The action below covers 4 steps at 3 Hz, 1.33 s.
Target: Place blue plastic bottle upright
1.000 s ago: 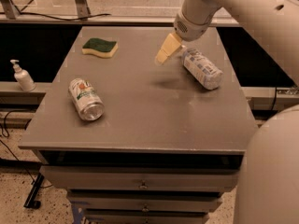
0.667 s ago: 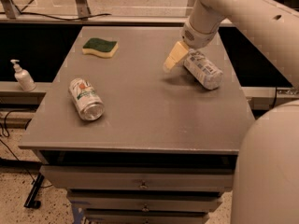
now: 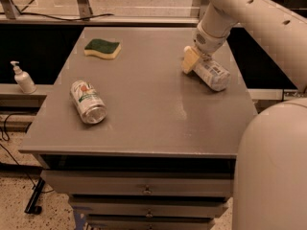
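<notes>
The blue plastic bottle lies on its side at the right of the grey table top, its bottom toward the front right. My gripper is down at the bottle's far end, right against its neck, with the white arm reaching in from the upper right. The bottle's cap end shows just past the gripper's fingers.
A silver-green soda can lies on its side at the left front. A green-and-yellow sponge rests at the back left. A small white pump dispenser stands on a ledge left of the table. Drawers sit below the table's front edge.
My gripper has moved to the right and down, from above the table beside the bottle to the bottle's far end. The bottle, can and sponge have not moved.
</notes>
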Available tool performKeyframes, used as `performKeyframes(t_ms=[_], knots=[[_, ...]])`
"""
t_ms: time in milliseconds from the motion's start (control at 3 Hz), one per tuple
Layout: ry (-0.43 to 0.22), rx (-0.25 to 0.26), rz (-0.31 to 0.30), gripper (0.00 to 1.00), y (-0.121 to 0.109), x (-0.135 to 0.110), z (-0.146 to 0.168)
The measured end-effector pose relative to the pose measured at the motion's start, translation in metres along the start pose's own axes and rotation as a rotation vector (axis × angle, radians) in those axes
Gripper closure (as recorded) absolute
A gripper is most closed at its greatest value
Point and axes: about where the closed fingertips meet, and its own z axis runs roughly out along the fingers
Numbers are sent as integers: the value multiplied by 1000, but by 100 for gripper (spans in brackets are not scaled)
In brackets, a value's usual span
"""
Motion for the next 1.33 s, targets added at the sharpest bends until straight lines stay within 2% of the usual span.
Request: performKeyframes(t_ms=[667, 1000, 1333], knots=[[-79, -36, 24, 88, 0, -13, -35], [-89, -17, 24, 100, 1, -7, -59], [-98, 1, 27, 100, 2, 0, -80]])
